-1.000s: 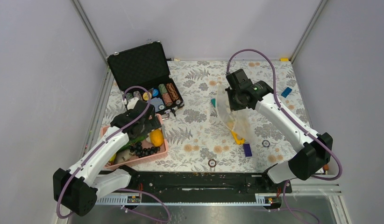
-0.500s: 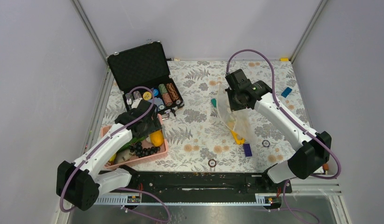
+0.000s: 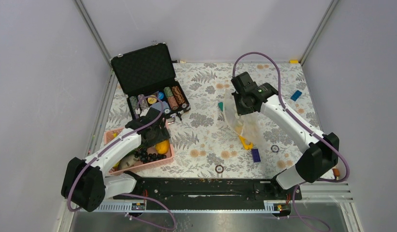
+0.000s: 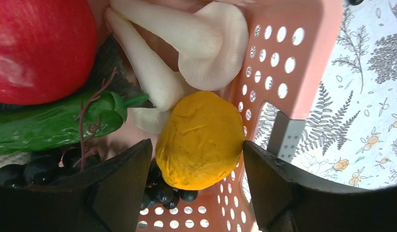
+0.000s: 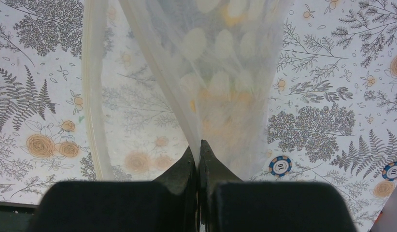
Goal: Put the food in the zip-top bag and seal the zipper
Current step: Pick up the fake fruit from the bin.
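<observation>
1. Orange [image 4: 200, 140] sits in the pink basket [image 4: 283, 63] at the desk's near left corner. The left jaws are spread wide on either side of it, with barely any gap.
2. Mushrooms [image 4: 206, 43], red fruit [image 4: 37, 48], green vegetable [image 4: 42, 125] and grapes [image 4: 22, 171] are crammed in there too.
3. Right jaws are pinched tight on the bag [image 5: 220, 72], holding it up a bit right of the desk's middle. The zipper [image 5: 92, 96] runs down one side.

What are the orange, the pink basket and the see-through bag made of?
The orange looks like matte, dimpled plastic or foam. The pink basket seems smooth moulded plastic, with punched round holes. The bag looks like thin, soft plastic film: translucent, creased, printed with white dots.
</observation>
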{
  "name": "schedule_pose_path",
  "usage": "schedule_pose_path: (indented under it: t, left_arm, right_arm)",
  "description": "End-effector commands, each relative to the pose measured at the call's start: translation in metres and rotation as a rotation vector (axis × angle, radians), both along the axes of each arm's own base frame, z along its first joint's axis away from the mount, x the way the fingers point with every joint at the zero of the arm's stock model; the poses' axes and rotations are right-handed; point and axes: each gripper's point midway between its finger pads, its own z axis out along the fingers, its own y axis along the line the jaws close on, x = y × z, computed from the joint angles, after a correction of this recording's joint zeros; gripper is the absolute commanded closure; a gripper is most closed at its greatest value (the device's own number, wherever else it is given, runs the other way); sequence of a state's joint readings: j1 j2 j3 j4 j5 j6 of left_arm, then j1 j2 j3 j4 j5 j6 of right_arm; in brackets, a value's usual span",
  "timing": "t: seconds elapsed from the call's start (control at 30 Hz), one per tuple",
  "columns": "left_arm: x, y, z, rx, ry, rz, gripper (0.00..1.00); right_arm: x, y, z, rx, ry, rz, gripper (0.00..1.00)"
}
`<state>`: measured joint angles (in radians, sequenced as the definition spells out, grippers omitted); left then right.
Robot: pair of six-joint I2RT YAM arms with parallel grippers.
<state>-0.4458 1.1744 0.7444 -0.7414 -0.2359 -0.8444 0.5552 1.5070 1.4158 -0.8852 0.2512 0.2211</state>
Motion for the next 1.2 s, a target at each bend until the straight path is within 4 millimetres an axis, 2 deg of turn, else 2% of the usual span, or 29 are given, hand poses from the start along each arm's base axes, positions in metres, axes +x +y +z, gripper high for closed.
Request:
schedule_pose_path:
  t: [0.0, 0.3, 0.37, 0.47, 0.57, 0.67, 0.8, 0.93, 1.0, 1.1, 1.17]
  left_arm:
    - [-0.001, -0.011, -0.013, -0.065, 0.015, 0.006, 0.3]
    - [-0.007, -0.01, -0.027, -0.058, 0.052, 0.018, 0.3]
    - [-0.008, -0.01, -0.031, -0.059, 0.059, 0.02, 0.35]
    - [-0.007, -0.01, -0.032, -0.057, 0.062, 0.019, 0.49]
    - [-0.004, -0.01, -0.024, -0.052, 0.047, 0.015, 0.64]
    - [0.002, -0.006, -0.004, -0.036, 0.004, 0.01, 0.78]
    - [0.01, 0.005, 0.035, -0.01, -0.104, 0.025, 1.0]
    - [0.018, 0.013, 0.082, -0.027, -0.269, 0.061, 1.0]
    - [0.024, 0.01, 0.109, -0.08, -0.372, 0.062, 1.0]
    - [0.034, -0.008, 0.157, -0.202, -0.545, -0.016, 1.0]
    - [0.038, -0.028, 0.19, -0.299, -0.647, -0.103, 1.0]
  right_arm:
    - [0.005, -0.004, 0.002, -0.019, -0.012, -0.01, 1.0]
    - [0.005, -0.003, 0.001, -0.02, -0.011, -0.013, 1.0]
    - [0.006, -0.003, 0.001, -0.018, -0.011, -0.015, 1.0]
    - [0.005, -0.004, 0.001, -0.019, -0.01, -0.015, 1.0]
    - [0.005, -0.003, 0.003, -0.011, -0.015, -0.015, 1.0]
    - [0.004, -0.003, 0.006, -0.005, -0.021, -0.014, 1.0]
    - [0.001, -0.002, 0.01, 0.014, -0.028, -0.007, 1.0]
    - [0.0, -0.001, 0.018, 0.038, -0.048, -0.014, 1.0]
    - [0.0, 0.002, 0.024, 0.06, -0.056, -0.01, 1.0]
    - [-0.003, 0.01, 0.034, 0.114, -0.064, 0.015, 1.0]
    - [-0.006, 0.017, 0.043, 0.161, -0.068, 0.039, 1.0]
